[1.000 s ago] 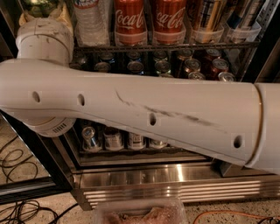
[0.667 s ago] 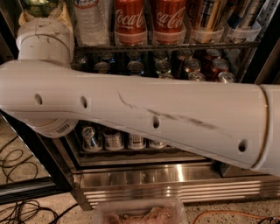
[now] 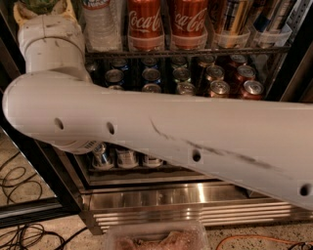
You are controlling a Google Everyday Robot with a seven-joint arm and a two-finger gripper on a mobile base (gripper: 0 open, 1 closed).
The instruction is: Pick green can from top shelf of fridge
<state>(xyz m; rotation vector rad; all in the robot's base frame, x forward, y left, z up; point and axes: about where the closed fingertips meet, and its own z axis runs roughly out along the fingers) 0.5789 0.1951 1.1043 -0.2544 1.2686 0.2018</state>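
My white arm (image 3: 171, 132) crosses the whole view in front of the fridge (image 3: 195, 200). Its wrist (image 3: 49, 39) rises at the upper left to the gripper (image 3: 43, 10), which is mostly cut off by the top edge of the view. A shiny pale-green thing (image 3: 41, 5), probably the green can, sits right at the gripper at the left end of the top shelf (image 3: 195, 51). Only a small part of it shows.
A water bottle (image 3: 100, 24), two tall red Coca-Cola cans (image 3: 145, 22) and other tall cans stand in clear bins on the top shelf. Short cans (image 3: 220, 88) fill the racks below. Cables (image 3: 19, 185) lie on the floor at left. A clear plastic tub (image 3: 156, 237) is at the bottom.
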